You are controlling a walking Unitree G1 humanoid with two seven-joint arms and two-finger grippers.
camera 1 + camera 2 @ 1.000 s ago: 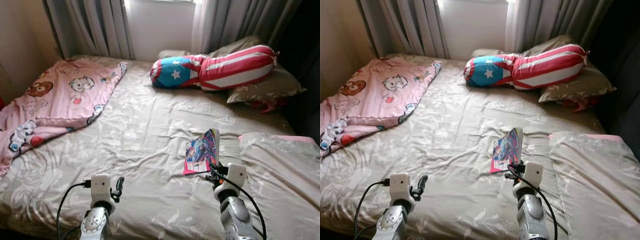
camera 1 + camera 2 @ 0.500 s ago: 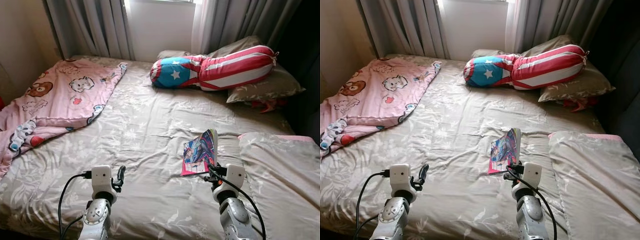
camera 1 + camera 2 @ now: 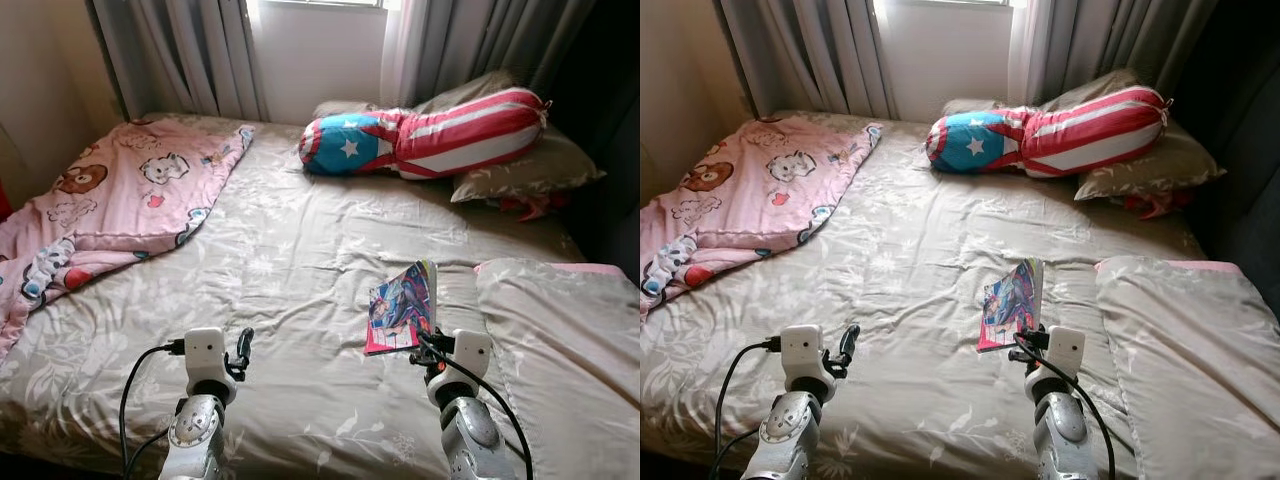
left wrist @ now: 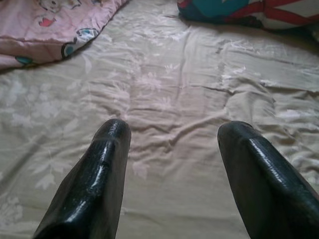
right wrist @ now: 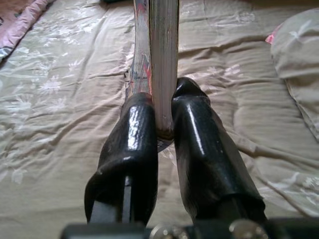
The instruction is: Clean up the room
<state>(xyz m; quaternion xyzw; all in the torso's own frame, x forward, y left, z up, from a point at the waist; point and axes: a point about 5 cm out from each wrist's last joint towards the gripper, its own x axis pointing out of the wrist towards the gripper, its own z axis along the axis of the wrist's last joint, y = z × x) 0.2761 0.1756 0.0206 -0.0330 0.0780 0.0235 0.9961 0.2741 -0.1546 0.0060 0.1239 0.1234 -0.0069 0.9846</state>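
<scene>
Our right end effector (image 5: 162, 134) has its two fingers closed narrowly on the lower edge of the comic book (image 3: 403, 308), which stands nearly upright just right of centre in the lower half of the left eye view. Over the last second the book has stayed clamped at almost the same spot while the whole picture has drifted a little, so we judge the camera moved and not the things; the book looks lifted clear of the bed (image 3: 300, 240), meaning the pick-up is done and carrying it off is what remains. Our left end effector (image 4: 172, 174) hangs with its fingers wide apart and holds nothing, low and left of centre in the head views, above bare bedspread. For open room, the middle of the bed is free. The pink blanket (image 3: 110, 200) fills the upper left, the striped bolster (image 3: 430, 135) and pillows (image 3: 525, 170) sit at the upper right near the curtains (image 3: 180, 50), and a folded quilt (image 3: 560, 330) lies at the right edge, just beside the book. We would likely draw back toward the bottom of the frame, where nothing stands in the way.
</scene>
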